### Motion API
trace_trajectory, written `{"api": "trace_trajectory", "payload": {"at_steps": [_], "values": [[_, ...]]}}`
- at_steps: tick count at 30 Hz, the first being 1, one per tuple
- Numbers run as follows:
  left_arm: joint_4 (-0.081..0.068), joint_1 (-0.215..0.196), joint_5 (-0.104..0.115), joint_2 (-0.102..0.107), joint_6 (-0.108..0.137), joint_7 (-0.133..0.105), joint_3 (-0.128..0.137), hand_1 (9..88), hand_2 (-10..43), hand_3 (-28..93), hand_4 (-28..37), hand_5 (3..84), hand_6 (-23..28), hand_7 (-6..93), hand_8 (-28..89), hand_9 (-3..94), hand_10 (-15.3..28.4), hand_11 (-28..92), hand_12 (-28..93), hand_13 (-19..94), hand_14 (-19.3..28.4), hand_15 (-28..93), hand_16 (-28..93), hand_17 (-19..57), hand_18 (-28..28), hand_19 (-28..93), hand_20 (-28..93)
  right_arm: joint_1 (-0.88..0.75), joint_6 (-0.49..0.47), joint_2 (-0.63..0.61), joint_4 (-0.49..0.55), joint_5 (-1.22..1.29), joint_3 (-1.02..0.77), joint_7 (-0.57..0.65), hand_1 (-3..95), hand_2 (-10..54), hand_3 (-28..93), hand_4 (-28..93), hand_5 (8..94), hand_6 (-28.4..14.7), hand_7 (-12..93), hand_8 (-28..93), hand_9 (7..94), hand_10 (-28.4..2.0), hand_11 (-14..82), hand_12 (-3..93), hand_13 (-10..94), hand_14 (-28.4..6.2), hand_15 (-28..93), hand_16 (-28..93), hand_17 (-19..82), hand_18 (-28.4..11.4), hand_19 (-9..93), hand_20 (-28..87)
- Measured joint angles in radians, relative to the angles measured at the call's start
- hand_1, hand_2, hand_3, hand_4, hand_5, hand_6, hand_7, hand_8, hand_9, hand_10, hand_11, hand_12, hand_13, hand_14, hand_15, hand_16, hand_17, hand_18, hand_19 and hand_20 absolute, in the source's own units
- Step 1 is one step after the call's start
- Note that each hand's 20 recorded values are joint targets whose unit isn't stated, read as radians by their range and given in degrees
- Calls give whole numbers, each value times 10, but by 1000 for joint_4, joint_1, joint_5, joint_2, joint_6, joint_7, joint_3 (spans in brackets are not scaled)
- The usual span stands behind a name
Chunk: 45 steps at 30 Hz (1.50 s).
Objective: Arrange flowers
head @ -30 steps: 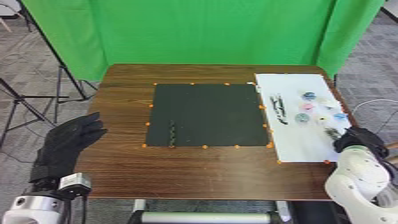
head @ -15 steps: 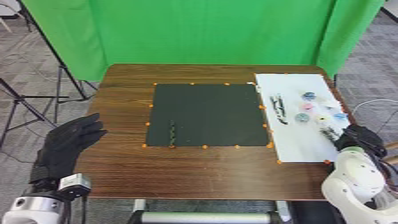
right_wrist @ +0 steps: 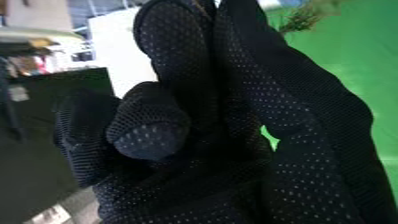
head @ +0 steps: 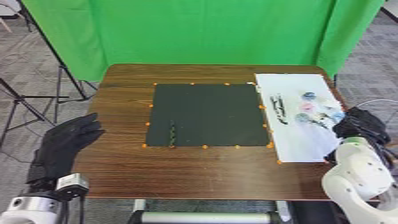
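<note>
With the right hand [head: 360, 125], at the outer edge of the white sheet [head: 299, 147], holding quite narrowly a green sprig [head: 317, 122] by thumb and fingers. In the right wrist view, to be seen near the fingertips. Left of this hand and farther forward, on the sheet, a pink flower [head: 307, 107] and a blue flower [head: 308, 95]; beyond the sprig, some dark strips [head: 279, 109]. Between both hands, but closer to the left hand [head: 64, 141], a green stem [head: 172, 135] on the black mat [head: 209, 115]. With the left hand, empty and nearly closed, resting outside the desk [head: 204, 175] edge.
</note>
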<state>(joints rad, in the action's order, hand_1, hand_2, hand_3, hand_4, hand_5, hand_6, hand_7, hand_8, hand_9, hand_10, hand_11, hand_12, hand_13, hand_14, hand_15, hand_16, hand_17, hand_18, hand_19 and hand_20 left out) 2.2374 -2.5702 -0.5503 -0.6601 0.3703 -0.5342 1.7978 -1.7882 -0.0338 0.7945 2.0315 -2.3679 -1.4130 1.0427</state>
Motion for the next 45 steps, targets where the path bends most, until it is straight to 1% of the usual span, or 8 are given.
{"api": "trace_trajectory", "payload": {"at_steps": [9,14,19,25,31,35,41,45], "values": [[8,-22,-4,-4,0,13,36,269,34,825,-216,435,122,198,-111,373,208,360,91,253,271,634,-138,-97,225,596,89,131,-12,-9,87,-4,138,-21,565,-92,756,-283,872,-55,182,205,880,-144,397,290,825,-85,732,258,624,-182,932,479],[13,-25,-15,-15,-2,38,58,269,34,826,-215,435,121,198,-111,373,208,359,91,253,271,634,-138,-97,225,596,90,290,-63,46,70,5,309,-44,565,-93,757,-282,873,-56,178,207,882,-145,398,288,827,-85,732,260,625,-183,932,483],[14,-16,-29,-26,-5,65,64,269,35,825,-215,434,121,199,-110,373,208,359,91,253,271,635,-138,-97,225,596,89,437,-117,154,5,10,472,-82,564,-92,756,-280,874,-57,177,209,882,-145,400,285,828,-85,731,261,626,-184,932,485],[12,22,-38,-28,-6,88,46,270,35,826,-215,435,121,198,-111,374,209,359,91,252,272,634,-138,-97,225,596,89,541,-199,289,-93,14,600,-106,561,-92,756,-278,875,-57,175,212,881,-146,403,283,828,-85,731,262,626,-183,932,487],[5,66,-46,-28,-19,105,29,270,35,827,-212,434,121,198,-111,374,208,358,91,253,271,635,-137,-97,225,596,89,559,-252,401,-189,22,638,-106,558,-91,757,-276,875,-57,175,213,879,-145,408,280,828,-84,731,262,627,-183,932,487],[-2,83,-50,-28,-29,111,20,270,35,827,-211,434,121,198,-110,374,207,357,91,253,271,635,-137,-97,225,595,89,556,-265,443,-233,19,652,-104,556,-90,757,-274,874,-56,175,212,879,-145,409,279,828,-84,731,262,627,-183,932,487],[-16,119,-53,-26,-40,115,-10,271,35,828,-209,435,122,198,-110,374,208,358,91,253,271,634,-137,-97,225,596,90,546,-299,486,-272,18,657,-98,545,-89,745,-264,876,-55,176,199,878,-147,415,266,828,-89,726,262,630,-183,932,482],[-19,131,-55,-26,-45,117,-12,270,35,829,-208,435,122,197,-111,374,208,357,91,253,271,634,-138,-97,225,596,89,535,-329,506,-277,18,655,-97,528,-90,734,-258,880,-51,182,191,878,-147,417,261,829,-92,723,261,630,-183,932,480]]}}
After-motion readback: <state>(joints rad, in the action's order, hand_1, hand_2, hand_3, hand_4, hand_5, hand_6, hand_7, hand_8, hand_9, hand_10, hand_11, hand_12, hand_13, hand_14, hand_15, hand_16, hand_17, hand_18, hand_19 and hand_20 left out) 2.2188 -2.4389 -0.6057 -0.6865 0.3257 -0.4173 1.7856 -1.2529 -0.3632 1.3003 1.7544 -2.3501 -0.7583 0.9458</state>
